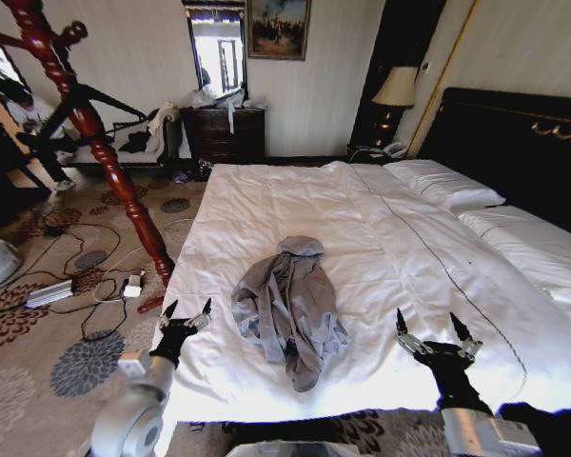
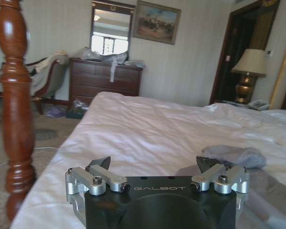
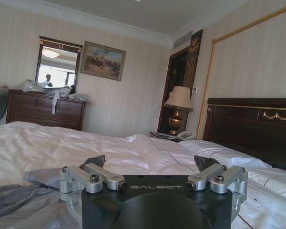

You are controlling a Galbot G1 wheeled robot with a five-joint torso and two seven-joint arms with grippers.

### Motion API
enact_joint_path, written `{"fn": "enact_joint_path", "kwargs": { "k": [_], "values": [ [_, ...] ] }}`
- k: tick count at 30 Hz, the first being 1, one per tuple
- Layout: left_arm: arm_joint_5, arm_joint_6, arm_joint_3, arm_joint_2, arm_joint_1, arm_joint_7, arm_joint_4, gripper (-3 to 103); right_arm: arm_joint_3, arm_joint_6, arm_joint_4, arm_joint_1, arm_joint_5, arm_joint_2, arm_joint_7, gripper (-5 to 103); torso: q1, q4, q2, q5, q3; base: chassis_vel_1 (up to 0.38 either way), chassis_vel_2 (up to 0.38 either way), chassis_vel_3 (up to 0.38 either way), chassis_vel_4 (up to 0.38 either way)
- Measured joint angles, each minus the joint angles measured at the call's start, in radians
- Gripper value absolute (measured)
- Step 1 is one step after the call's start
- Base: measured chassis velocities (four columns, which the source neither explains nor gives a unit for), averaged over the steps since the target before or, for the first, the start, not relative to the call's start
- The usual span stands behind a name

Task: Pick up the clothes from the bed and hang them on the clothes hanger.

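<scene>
Hovering wide open at the bed's near edge, left hand and right hand should close in on the crumpled clothes between them.

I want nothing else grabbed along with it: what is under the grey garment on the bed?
The clothes lie crumpled on the bed's white sheet, which shows all around them. Whatever lies directly beneath the fabric is covered.

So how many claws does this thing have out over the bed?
2. The left claw hangs open at the bed's near-left edge; the right claw hangs open at its near-right, the grey clothes lying between them.
</scene>
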Motion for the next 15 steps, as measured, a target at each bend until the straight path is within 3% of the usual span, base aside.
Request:
{"fn": "enact_joint_path", "kwargs": {
  "k": [6, 11, 15],
  "values": [
    [-0.041, 0.011, 0.086, 0.051, -0.134, -0.015, 0.092, 100, 0.003, 0.006, 0.004, -0.008, -0.015, 0.002, 0.01, 100, 0.0, -0.0001, 0.0, 0.0, 0.0, 0.0, 0.0, 0.0, 0.0],
    [-0.061, 0.013, 0.121, 0.056, -0.176, -0.013, 0.131, 100, 0.013, 0.005, 0.006, -0.024, -0.014, 0.0, 0.011, 100, 0.0, 0.0001, 0.0, 0.0001, 0.0, 0.0, 0.0, 0.0, 0.0],
    [-0.07, 0.017, 0.212, 0.047, -0.29, -0.011, 0.196, 100, 0.027, 0.005, 0.006, -0.032, -0.014, 0.002, 0.012, 100, 0.0, 0.0003, 0.0, 0.0001, 0.0, 0.0, 0.0, 0.0, 0.0]
  ]
}}
